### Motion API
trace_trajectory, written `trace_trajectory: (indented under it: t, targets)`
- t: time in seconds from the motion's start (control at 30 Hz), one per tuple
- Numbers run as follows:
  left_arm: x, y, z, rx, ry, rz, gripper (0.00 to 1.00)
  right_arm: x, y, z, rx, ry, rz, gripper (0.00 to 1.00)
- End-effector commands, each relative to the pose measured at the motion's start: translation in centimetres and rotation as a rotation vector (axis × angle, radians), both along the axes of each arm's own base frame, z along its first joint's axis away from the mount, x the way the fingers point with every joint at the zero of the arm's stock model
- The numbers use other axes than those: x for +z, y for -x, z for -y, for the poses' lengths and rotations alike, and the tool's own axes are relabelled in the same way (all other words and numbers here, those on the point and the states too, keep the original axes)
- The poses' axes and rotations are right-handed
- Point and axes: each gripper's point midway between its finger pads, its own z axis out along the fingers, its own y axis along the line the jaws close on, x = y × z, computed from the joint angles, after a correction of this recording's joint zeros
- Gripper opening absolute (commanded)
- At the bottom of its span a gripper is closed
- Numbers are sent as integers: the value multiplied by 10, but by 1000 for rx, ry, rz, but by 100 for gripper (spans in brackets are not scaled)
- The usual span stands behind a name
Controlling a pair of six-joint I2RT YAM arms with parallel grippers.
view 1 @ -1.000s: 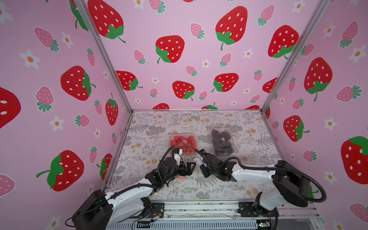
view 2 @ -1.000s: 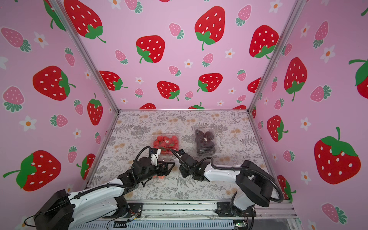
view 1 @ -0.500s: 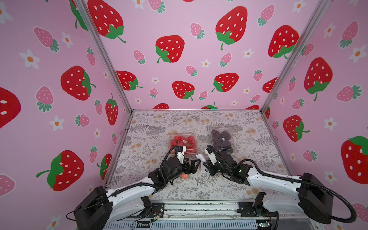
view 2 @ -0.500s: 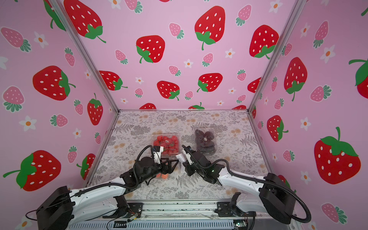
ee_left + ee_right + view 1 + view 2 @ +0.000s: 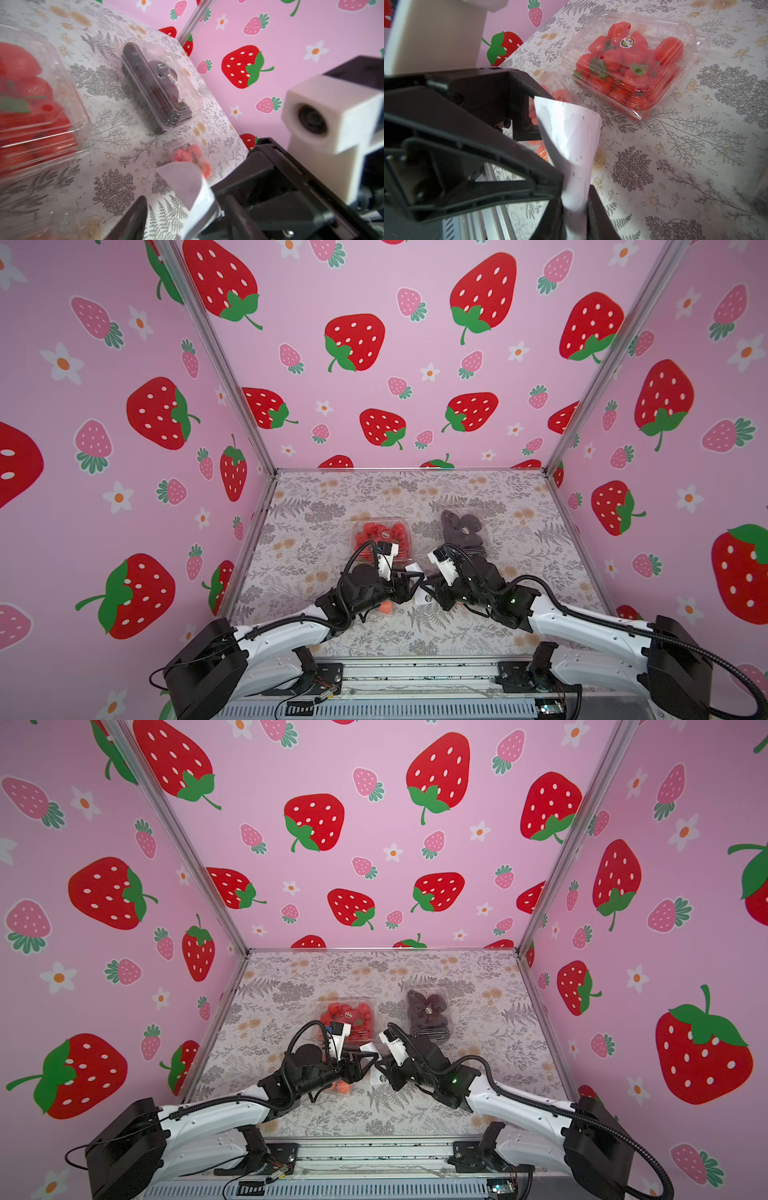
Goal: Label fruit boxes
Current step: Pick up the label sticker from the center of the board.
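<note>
Right tool (image 5: 575, 199): clamped on one end of the white sheet (image 5: 571, 135); the sheet stands curled, off the table (image 5: 332, 497).
Left tool (image 5: 406, 588): tips at the sheet's free end, facing the right tool; cannot tell whether it grips.
Strawberry box (image 5: 381, 536): behind the left tool, shut, round sticker on the lid.
Dark box (image 5: 463, 531): behind the right tool, beside the strawberry box, apart from it.
Small box (image 5: 386, 608): orange fruit, under the left wrist, mostly hidden.
Orange-pink box (image 5: 188, 154): just past the sheet, near the right tool.
</note>
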Motion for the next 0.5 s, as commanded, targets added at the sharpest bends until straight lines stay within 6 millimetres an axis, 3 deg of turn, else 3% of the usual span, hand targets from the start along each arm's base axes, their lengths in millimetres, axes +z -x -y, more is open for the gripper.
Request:
trace_trajectory:
  t: [0.0,0.23,0.33,0.4,0.47]
  targets:
    - [37,2,19,-78,73,71,47,4,5,-4,42,-27,10,22]
    - [36,1,18,-73,66,65,0,4,3,-5,53,-30,4,23]
    - [38,0,14,-53,49,69,0,3,-6,-1,31,-29,9,34]
    - [39,-1,10,-34,28,79,0,4,-14,4,12,-29,19,57]
    - [44,-3,5,-20,10,100,0,4,-21,11,13,-22,56,68]
